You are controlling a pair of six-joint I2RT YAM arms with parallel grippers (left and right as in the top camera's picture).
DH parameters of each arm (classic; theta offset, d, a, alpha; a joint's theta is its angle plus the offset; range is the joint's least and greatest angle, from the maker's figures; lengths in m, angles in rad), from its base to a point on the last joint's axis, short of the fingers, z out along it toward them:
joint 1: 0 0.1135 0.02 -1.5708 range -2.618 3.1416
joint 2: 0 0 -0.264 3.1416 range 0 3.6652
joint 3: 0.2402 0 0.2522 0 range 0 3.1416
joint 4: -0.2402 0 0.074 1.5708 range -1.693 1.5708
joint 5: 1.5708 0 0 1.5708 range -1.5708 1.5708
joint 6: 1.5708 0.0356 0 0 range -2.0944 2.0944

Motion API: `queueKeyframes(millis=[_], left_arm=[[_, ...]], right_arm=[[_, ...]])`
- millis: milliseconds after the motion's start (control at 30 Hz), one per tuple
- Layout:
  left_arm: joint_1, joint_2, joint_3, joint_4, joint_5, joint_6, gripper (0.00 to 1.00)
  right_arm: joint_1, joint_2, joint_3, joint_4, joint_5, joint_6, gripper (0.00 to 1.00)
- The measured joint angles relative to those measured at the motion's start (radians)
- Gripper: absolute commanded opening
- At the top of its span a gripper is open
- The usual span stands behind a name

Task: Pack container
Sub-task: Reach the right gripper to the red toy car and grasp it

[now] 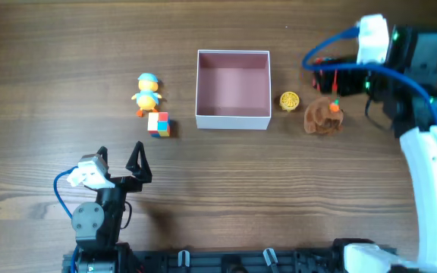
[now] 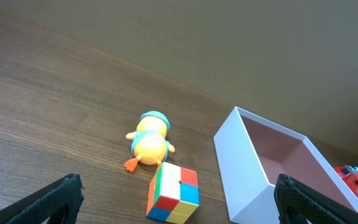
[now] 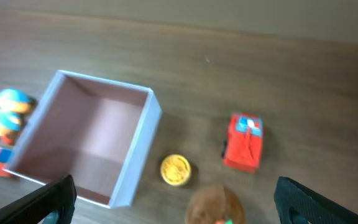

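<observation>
Left pincer (image 1: 121,157), spread wide and holding nothing, low over worktop (image 1: 51,61) at near-left, aimed toward duck toy (image 1: 147,92) and colour cube (image 1: 158,123). Right pincer (image 3: 174,200), likewise wide open and empty, poised above red toy (image 3: 243,142); marking on that toy blurred, unreadable. Container (image 1: 233,120) at centre, pink interior bare; yellow disc (image 1: 290,100) and brown plush (image 1: 323,117) just beside its right wall.
</observation>
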Motion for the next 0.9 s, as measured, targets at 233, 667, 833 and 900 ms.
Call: queueKeyframes(millis=[233, 667, 833, 900], left_arm=[[0.0, 0.0, 0.0, 0.0, 0.0, 0.0, 1.0], [0.0, 0.0, 0.0, 0.0, 0.0, 0.0, 1.0], [0.0, 0.0, 0.0, 0.0, 0.0, 0.0, 1.0], [0.0, 0.0, 0.0, 0.0, 0.0, 0.0, 1.0]], right_arm=[[-0.023, 0.236, 0.336, -0.354, -0.046, 0.016, 1.0], [-0.08, 0.402, 0.401, -0.425, -0.031, 0.115, 1.0], [-0.013, 0.402, 0.402, -0.517, 0.114, 0.047, 1.0], [-0.008, 0.402, 0.402, -0.513, 0.137, 0.048, 1.0]])
